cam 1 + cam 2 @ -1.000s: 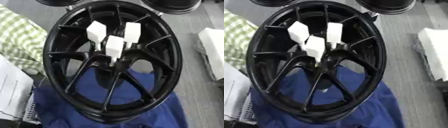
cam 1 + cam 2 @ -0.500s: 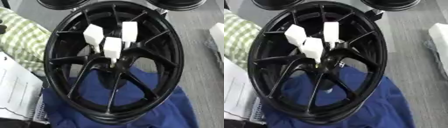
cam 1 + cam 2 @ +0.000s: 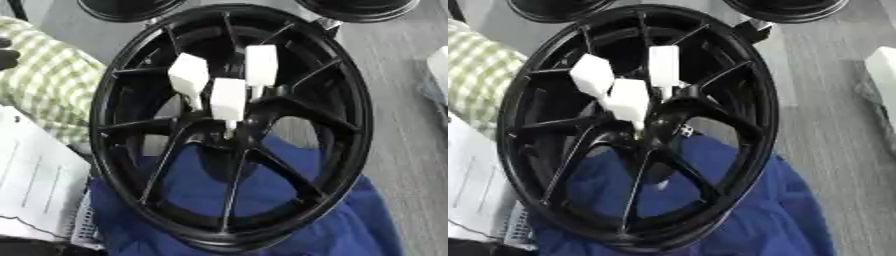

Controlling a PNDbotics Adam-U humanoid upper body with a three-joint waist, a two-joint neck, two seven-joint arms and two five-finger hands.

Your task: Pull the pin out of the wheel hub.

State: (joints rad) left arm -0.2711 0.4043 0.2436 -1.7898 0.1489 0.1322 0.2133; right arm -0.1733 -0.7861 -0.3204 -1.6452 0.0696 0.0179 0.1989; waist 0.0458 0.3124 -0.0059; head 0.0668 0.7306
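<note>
I am seeing only the fingers of my left hand in view, so I cannot tell how either hand is set. The wheel hub (image 3: 232, 125) is lying on a blue cloth (image 3: 289, 220), three white pins (image 3: 228, 100) standing at its centre. I am planning to pinch the nearest and pull straight along its axis.

black wheel hub (image 3: 737, 100), three white pins (image 3: 629, 100)

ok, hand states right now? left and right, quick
Left hand: fingers just in view at the left edge of the left eye view.
Right hand: not in view.
Nothing touches the three white pins in the black wheel hub.
</note>
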